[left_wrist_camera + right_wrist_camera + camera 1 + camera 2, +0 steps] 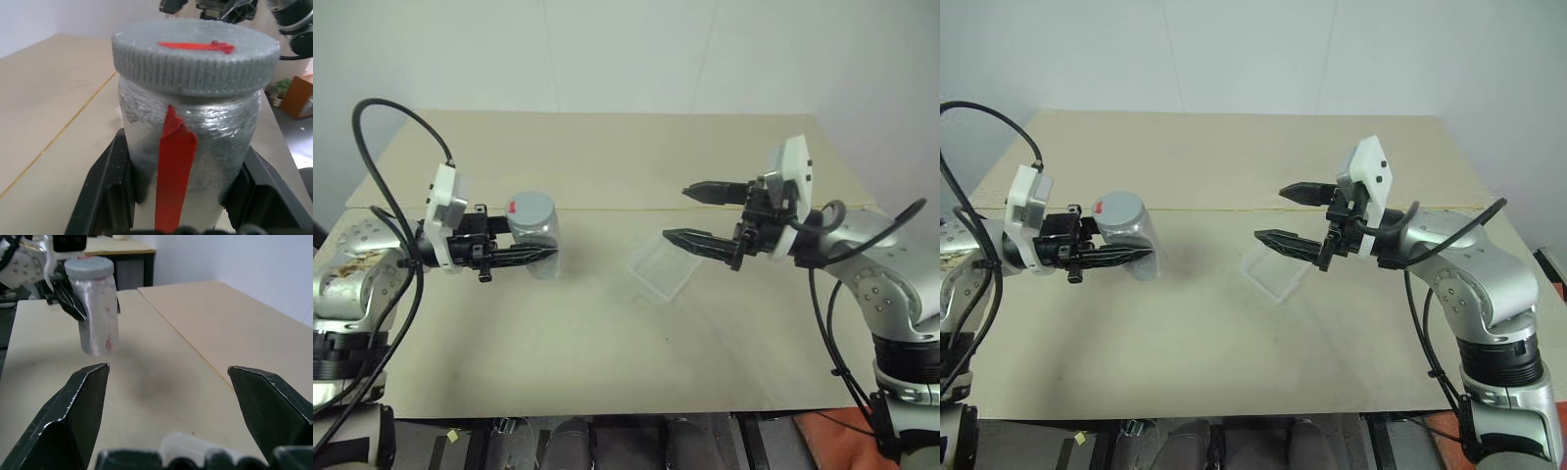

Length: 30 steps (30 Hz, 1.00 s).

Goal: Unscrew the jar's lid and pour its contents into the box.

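One jar (536, 233), one lid (195, 55), one box (658, 268), two grippers.

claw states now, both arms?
Left claw: closed on the jar, lid on.
Right claw: open, holding nothing.

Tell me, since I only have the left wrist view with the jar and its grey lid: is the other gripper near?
Observer: The right gripper is open, held apart from the jar, pointing toward it.
Operator: Where is the box?
Observer: The box lies on the table, below the right gripper's fingers.
Operator: Is the jar standing on the table?
Observer: No, the left gripper holds it lifted above the table, lid on.
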Each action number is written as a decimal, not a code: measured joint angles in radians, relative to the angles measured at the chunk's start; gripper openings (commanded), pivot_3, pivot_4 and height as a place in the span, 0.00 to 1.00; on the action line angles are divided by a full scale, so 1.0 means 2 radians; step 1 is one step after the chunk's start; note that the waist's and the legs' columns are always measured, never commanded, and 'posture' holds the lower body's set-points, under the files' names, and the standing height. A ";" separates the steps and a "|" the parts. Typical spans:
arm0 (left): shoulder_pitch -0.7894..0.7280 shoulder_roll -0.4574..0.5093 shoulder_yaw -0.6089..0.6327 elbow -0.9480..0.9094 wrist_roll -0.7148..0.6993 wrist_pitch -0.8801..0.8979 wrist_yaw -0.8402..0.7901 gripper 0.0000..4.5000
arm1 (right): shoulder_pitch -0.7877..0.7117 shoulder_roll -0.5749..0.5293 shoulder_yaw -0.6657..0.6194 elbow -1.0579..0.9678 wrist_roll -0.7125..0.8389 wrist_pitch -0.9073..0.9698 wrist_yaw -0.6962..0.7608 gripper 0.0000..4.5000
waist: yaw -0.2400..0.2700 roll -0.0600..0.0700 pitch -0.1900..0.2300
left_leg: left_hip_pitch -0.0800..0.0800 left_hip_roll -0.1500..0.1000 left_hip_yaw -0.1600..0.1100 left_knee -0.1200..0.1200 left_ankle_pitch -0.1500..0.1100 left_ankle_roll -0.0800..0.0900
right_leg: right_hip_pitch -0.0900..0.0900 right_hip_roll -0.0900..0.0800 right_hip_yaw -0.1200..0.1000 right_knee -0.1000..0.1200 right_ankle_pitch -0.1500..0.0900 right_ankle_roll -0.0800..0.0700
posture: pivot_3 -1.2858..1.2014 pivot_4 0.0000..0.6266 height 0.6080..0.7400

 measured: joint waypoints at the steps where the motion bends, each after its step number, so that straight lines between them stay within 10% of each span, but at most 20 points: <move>1: -0.003 -0.003 -0.004 0.004 0.003 -0.003 -0.006 0.43 | -0.004 0.004 0.000 0.000 0.002 0.004 -0.001 1.00 | 0.000 0.000 0.000 | 0.000 0.000 0.000 0.000 0.000 0.000 | 0.000 0.000 0.000 0.000 0.000 0.000 | 0.52 0.24 1.00; 30: -0.117 -0.103 -0.072 0.118 0.070 -0.045 -0.062 0.43 | -0.128 0.182 0.110 0.047 -0.068 0.035 -0.083 1.00 | -0.007 0.000 0.000 | -0.002 0.000 -0.001 0.001 0.001 -0.002 | -0.001 0.000 -0.001 0.002 0.000 0.000 | 0.52 0.24 1.00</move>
